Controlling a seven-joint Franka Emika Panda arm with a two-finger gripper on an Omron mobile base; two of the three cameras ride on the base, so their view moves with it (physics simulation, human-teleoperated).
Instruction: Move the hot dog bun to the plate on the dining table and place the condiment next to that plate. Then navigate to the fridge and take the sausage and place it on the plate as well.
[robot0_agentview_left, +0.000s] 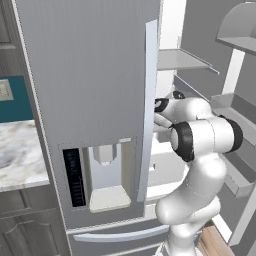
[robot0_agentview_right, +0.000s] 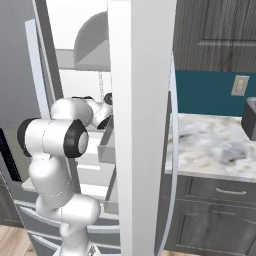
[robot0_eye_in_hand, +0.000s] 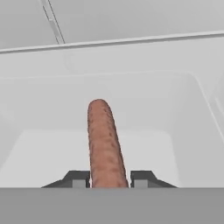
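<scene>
The sausage (robot0_eye_in_hand: 104, 144) lies lengthwise in a white bin (robot0_eye_in_hand: 183, 131) inside the fridge (robot0_agentview_left: 90, 100).

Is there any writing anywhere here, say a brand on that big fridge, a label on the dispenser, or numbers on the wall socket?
None: no word, number or sign can be read in any view.
The fridge door is plain grey, with no brand.
The dispenser recess has no label; the dark strip beside it shows faint bars, not characters.
The wall outlet is blank.
The sausage between the tool's fingers carries no mark.
</scene>
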